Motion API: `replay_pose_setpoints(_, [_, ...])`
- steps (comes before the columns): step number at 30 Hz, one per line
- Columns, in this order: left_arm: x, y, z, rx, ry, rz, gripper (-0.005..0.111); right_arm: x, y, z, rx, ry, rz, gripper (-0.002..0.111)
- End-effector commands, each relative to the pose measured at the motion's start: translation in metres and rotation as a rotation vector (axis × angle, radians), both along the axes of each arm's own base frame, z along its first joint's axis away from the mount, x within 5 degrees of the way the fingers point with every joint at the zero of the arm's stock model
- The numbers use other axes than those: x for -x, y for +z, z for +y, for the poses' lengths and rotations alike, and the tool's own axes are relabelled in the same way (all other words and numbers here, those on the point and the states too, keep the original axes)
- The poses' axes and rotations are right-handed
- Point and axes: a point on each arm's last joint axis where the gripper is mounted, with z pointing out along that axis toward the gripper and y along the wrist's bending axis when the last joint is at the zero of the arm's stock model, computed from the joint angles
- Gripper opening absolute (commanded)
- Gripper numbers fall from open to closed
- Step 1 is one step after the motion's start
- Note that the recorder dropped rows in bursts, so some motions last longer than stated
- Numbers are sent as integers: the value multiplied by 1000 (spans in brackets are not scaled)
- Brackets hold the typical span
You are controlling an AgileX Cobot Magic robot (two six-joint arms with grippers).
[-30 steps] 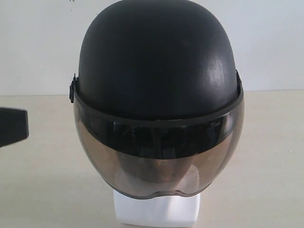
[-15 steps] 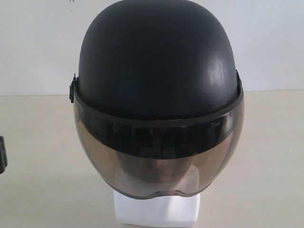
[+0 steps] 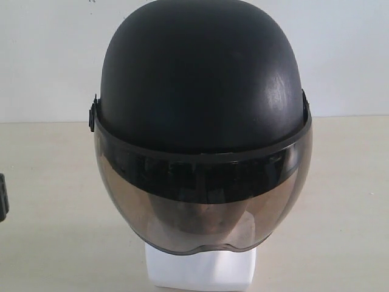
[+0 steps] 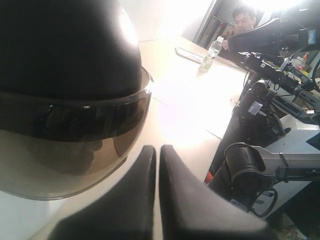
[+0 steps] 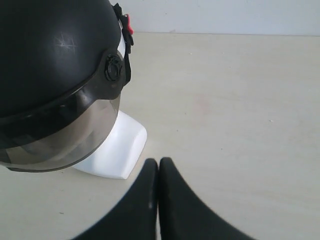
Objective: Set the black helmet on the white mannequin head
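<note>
The black helmet (image 3: 200, 79) sits on the white mannequin head (image 3: 200, 271), its smoke-tinted visor down over the face. Only the white blocky base and a dim face behind the visor show. My left gripper (image 4: 158, 149) is shut and empty, a short way off the visor's side, apart from the black helmet (image 4: 60, 50). My right gripper (image 5: 158, 161) is also shut with nothing in it, high over the table at the helmet's side and clear of the black helmet (image 5: 50, 50). In the exterior view only a dark sliver of the left arm (image 3: 2, 198) shows.
The beige table (image 3: 340, 201) runs back to a white wall. In the left wrist view a water bottle (image 4: 211, 52) stands near the far table edge, a person (image 4: 244, 20) sits behind it, and arm hardware with cables (image 4: 265, 165) stands beyond the table's side.
The dark left arm part at the exterior view's left edge has pulled back leftward, leaving a sliver. The helmet and head have not moved.
</note>
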Motion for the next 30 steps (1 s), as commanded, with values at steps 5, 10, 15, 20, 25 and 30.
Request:
replay_pose_setpoints(5, [4,0,-1,-73,-23,-137,4,0,-1,0,5,-1,-2,0])
replay_pose_setpoints(10, [24,4,-4,-226,-52,-453,4,0,-1,0,5,-1,-2,0])
replay_pose_setpoints(15, [47,13,-3,-417,86,-838,4,0,-1,0,5,-1,-2,0])
replay_pose_setpoints(20, [57,28,17,-419,489,-932,4,0,-1,0,5,-1,-2,0])
replay_pose_setpoints(25, [64,36,41,-397,833,-969,4,0,-1,0,4,-1,-3,0])
replay_pose_setpoints(30, [61,14,69,-337,1085,-885,4,0,-1,-1,10,-5,-3,0])
